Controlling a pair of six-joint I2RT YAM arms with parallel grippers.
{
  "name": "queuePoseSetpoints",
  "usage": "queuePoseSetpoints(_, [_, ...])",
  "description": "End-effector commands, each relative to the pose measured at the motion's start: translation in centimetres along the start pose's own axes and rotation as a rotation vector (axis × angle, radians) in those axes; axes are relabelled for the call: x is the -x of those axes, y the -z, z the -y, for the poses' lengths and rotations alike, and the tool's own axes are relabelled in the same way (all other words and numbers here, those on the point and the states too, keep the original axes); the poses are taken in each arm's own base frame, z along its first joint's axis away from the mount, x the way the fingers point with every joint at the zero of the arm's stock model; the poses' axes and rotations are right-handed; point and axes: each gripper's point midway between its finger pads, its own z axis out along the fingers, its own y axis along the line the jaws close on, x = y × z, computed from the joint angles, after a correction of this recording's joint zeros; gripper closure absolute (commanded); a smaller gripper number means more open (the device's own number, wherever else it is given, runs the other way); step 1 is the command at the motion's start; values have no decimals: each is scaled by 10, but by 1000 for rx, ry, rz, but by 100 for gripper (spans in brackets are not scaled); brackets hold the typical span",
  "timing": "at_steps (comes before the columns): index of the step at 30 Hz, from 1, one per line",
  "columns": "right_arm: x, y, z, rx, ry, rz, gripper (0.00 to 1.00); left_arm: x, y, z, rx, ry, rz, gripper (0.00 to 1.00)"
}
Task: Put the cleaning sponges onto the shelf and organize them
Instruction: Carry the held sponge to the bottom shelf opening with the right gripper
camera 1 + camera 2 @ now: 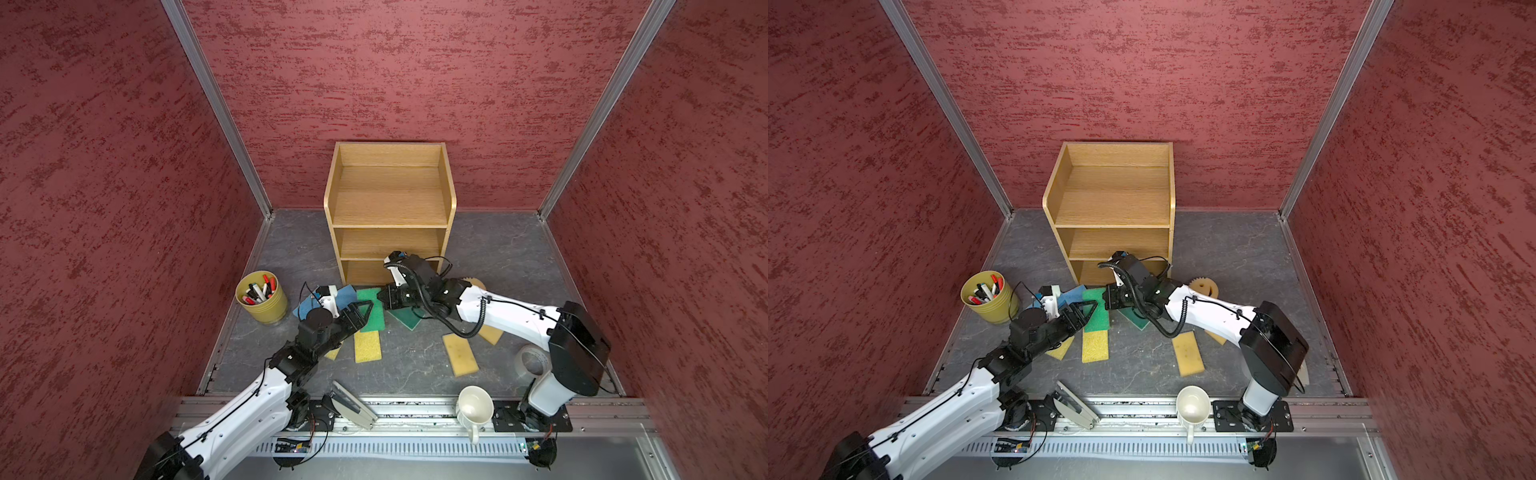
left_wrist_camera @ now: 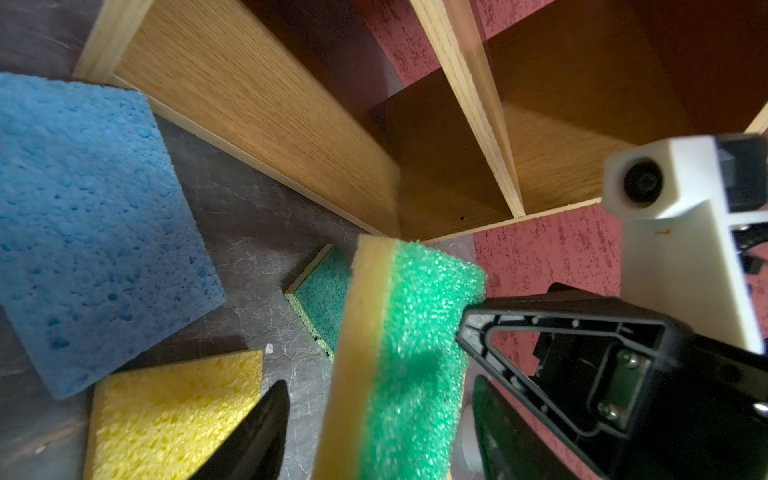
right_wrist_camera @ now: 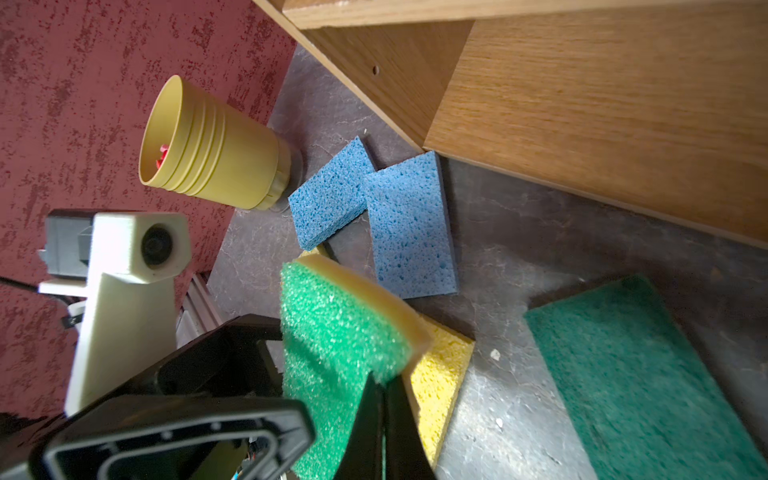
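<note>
**Handover at the shelf front.** A green-faced sponge is pinched by one edge in the tightly closed right gripper. The left gripper is spread wide around the same sponge, and a gap shows at one finger. The shelf is seen just beyond both grippers. Two blue sponges are seen on the floor just beside the left gripper.

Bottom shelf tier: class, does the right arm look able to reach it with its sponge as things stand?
Probably yes. The right gripper, shut on the green sponge, sits just before the tier, whose open front looks bare; only the open left gripper flanks the sponge.
</note>
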Motion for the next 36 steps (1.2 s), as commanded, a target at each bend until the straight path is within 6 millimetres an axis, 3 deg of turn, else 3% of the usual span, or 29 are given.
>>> queuePoseSetpoints(1, [11, 1, -11, 46, -17, 26, 100, 6, -3, 27, -95, -1, 1, 41])
queuePoseSetpoints(3, [11, 0, -11, 52, -25, 25, 100, 7, -6, 27, -90, -5, 3, 50])
queuePoseSetpoints(7, [9, -2, -8, 52, -38, 20, 100, 10, -7, 29, -76, -21, 6, 79])
queuePoseSetpoints(11, [2, -1, -5, 66, -76, 26, 57, 19, -4, 31, -58, -42, 42, 87])
queuePoseSetpoints(16, [-8, 13, -11, 187, -109, 79, 39, 37, 7, 28, -19, -57, 110, 87])
queuePoseSetpoints(20, [-16, 26, -21, 322, -135, 115, 35, 47, 12, 29, -42, -29, 133, 87])
queuePoseSetpoints(25, [-23, 22, -29, 414, -150, 87, 34, 53, 10, 28, -62, 9, 141, 87])
queuePoseSetpoints(31, [-16, 20, -47, 498, -127, 89, 34, 54, 6, 26, -90, 57, 138, 87])
queuePoseSetpoints(36, [-14, 8, -47, 512, -166, 74, 38, 55, 6, 27, -105, 82, 138, 87])
